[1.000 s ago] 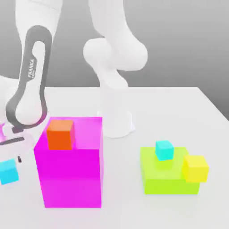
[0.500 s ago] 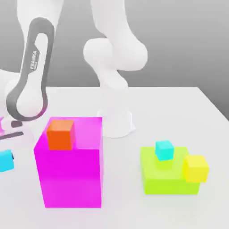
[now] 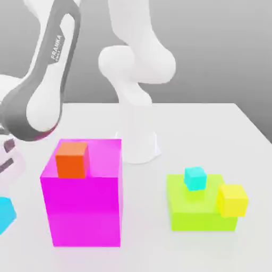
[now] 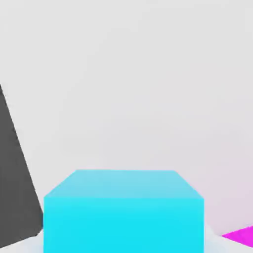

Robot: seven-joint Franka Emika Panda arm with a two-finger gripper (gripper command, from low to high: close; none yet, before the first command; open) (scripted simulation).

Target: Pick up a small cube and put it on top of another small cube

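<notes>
Cyan small cube is clamped in my closed gripper at the exterior view's left edge, beside the magenta block, while the other cyan cube sits atop the lime-green block beside a yellow cube.

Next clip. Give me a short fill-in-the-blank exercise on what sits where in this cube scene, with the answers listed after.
1. The orange cube rests on top of the ____ block.
2. A small cyan cube sits on the ____ block.
3. The cube resting on the front right corner of that low block is ____.
4. At the exterior view's left edge, a second small cube has the colour ____.

Missing words: magenta; lime-green; yellow; cyan
</notes>
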